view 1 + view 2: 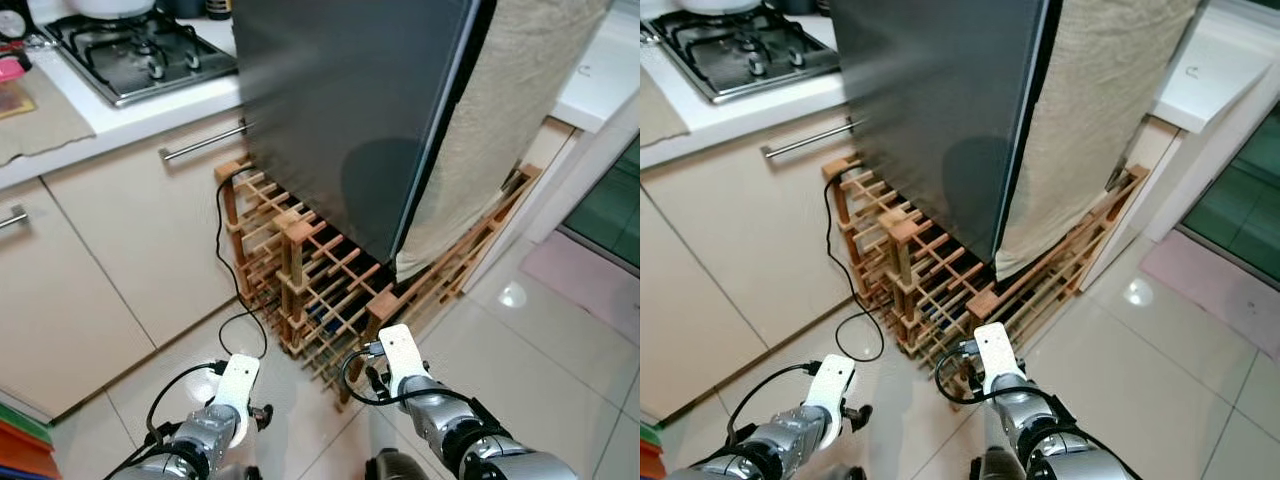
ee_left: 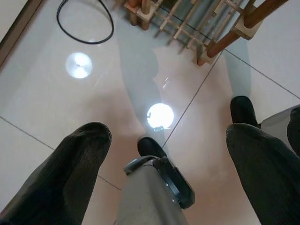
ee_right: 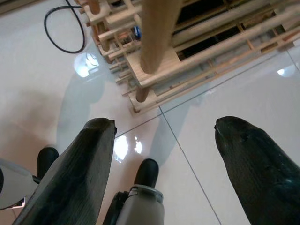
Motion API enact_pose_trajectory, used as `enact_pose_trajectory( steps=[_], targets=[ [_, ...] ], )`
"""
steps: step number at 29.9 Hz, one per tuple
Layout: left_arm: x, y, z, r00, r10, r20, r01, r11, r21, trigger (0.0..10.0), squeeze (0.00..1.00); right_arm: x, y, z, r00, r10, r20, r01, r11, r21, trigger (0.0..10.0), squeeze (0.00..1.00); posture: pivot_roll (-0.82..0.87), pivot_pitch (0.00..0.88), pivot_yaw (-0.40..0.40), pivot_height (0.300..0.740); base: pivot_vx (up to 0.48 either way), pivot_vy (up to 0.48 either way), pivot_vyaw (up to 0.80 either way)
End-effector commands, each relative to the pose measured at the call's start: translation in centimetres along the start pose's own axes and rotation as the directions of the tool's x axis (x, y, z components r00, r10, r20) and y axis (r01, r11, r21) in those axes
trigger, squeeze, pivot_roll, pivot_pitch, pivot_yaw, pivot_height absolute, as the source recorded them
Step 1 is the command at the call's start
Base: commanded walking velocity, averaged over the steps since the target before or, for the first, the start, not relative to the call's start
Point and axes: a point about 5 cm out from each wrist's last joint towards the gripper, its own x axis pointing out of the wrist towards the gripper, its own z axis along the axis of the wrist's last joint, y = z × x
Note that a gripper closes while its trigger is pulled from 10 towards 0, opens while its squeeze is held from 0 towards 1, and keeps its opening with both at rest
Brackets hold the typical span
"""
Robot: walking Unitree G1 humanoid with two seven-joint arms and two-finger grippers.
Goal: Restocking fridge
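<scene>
The dark grey fridge stands shut in front of me, raised on a wooden lattice rack. No stock item is in either gripper. My left arm and right arm hang low over the tiled floor before the rack. In the left wrist view my left gripper is open, with bare floor tiles between its fingers. In the right wrist view my right gripper is open too, just short of the rack's corner post.
A beige cloth drapes down the fridge's right side. To the left are cream cabinets with a bar handle and a gas hob on the counter. A black cable loops on the floor. A pink mat lies at right.
</scene>
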Motion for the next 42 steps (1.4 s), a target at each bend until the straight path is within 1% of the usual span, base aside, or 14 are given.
enact_pose_trajectory(
  steps=[1, 2, 3, 4, 6, 8, 9, 11, 16, 22, 25, 30, 38, 42],
  targets=[
    [0.03, -0.19, 0.31, 1.000, -0.013, 0.011, 0.013, 0.999, 0.032, 10.0, 0.00, -0.02, -0.06, -0.26, 1.000, 0.006, -0.014, -0.006, 1.000, -0.005, 10.0, 0.10, -0.05, 0.000, -0.016, 0.653, 0.000, 0.000, -0.46],
    [0.03, -0.19, 0.31, 1.000, -0.013, 0.011, 0.013, 0.999, 0.032, 10.0, 0.00, -0.02, -0.06, -0.26, 1.000, 0.006, -0.014, -0.006, 1.000, -0.005, 10.0, 0.10, -0.05, 0.000, -0.016, 0.653, 0.000, 0.000, -0.46],
    [0.03, -0.17, 0.43, 1.000, -0.011, 0.015, 0.010, 0.998, 0.067, 10.0, 0.00, -0.02, -0.06, -0.26, 1.000, 0.006, -0.014, -0.006, 1.000, -0.006, 10.0, 0.10, -0.05, 0.000, -0.015, 0.649, 0.000, 0.000, -0.48],
    [0.03, -0.17, 0.43, 1.000, -0.011, 0.015, 0.010, 0.998, 0.067, 10.0, 0.00, -0.02, -0.06, -0.26, 1.000, 0.006, -0.014, -0.006, 1.000, -0.006, 10.0, 0.10, -0.05, 0.000, -0.015, 0.649, 0.000, 0.000, -0.48],
    [0.04, -0.33, 0.72, 0.999, -0.030, 0.029, 0.027, 0.994, 0.108, 10.0, 0.00, -0.02, -0.04, -0.23, 1.000, 0.007, -0.012, -0.007, 1.000, -0.009, 10.0, 0.10, -0.05, 0.000, -0.012, 0.636, 0.000, 0.000, -0.44],
    [0.04, -0.43, 0.82, 0.999, -0.041, 0.034, 0.037, 0.992, 0.117, 10.0, 0.00, -0.02, -0.04, -0.22, 1.000, 0.007, -0.011, -0.008, 1.000, -0.010, 10.0, 0.10, -0.05, 0.000, -0.012, 0.632, 0.000, 0.000, -0.43],
    [0.05, -0.61, 0.91, 0.998, -0.059, 0.037, 0.053, 0.988, 0.147, 10.0, 0.00, -0.02, -0.04, -0.21, 1.000, 0.007, -0.010, -0.008, 1.000, -0.012, 10.0, 0.10, -0.05, 0.000, -0.012, 0.623, 0.000, -0.480, -0.42],
    [0.05, -0.68, 0.89, 0.997, -0.064, 0.036, 0.057, 0.985, 0.162, 10.0, 0.00, -0.02, -0.04, -0.22, 1.000, 0.007, -0.010, -0.007, 1.000, -0.013, 10.0, 0.10, -0.05, 0.000, -0.012, 0.615, 0.000, -0.480, -0.42],
    [0.06, -0.65, 0.80, 0.998, -0.052, 0.035, 0.046, 0.986, 0.158, 10.0, 0.00, -0.02, -0.07, -0.20, 1.000, 0.001, -0.007, -0.001, 1.000, -0.026, 10.0, 0.11, -0.06, 0.000, -0.012, 0.601, 0.000, -0.096, -0.08],
    [0.05, -0.63, 0.86, 0.998, -0.053, 0.040, 0.043, 0.975, 0.218, 10.0, 0.00, -0.04, -0.13, -0.25, 1.000, -0.017, -0.002, 0.017, 0.999, -0.036, 10.0, 0.10, -0.06, 0.000, -0.010, 0.601, 0.000, 0.000, 0.00],
    [0.04, -0.70, 0.87, 0.997, -0.061, 0.046, 0.050, 0.977, 0.209, 10.0, 0.00, -0.04, -0.13, -0.26, 1.000, -0.019, 0.000, 0.019, 0.999, -0.043, 10.0, 0.10, -0.06, 0.000, -0.011, 0.601, 0.000, 0.000, 0.00],
    [0.03, -0.81, 0.94, 0.995, -0.074, 0.060, 0.061, 0.978, 0.200, 10.0, 0.00, -0.04, -0.10, -0.18, 1.000, -0.014, 0.010, 0.015, 0.999, -0.052, 10.0, 0.12, -0.06, 0.000, -0.011, 0.601, 0.289, 0.000, 0.00],
    [0.03, -0.87, 0.95, 0.995, -0.085, 0.060, 0.072, 0.976, 0.204, 10.0, 0.00, -0.04, -0.08, -0.15, 1.000, -0.011, 0.012, 0.012, 0.998, -0.057, 10.0, 0.15, -0.06, 0.000, -0.010, 0.644, 0.000, 0.000, 0.00],
    [0.02, -0.85, 1.11, 0.994, -0.086, 0.061, 0.069, 0.968, 0.240, 10.0, 0.00, -0.03, -0.11, -0.08, 1.000, -0.011, 0.013, 0.012, 0.998, -0.058, 10.0, 0.18, -0.06, 0.000, -0.009, 0.673, 0.000, 0.000, 0.00]
  ],
)
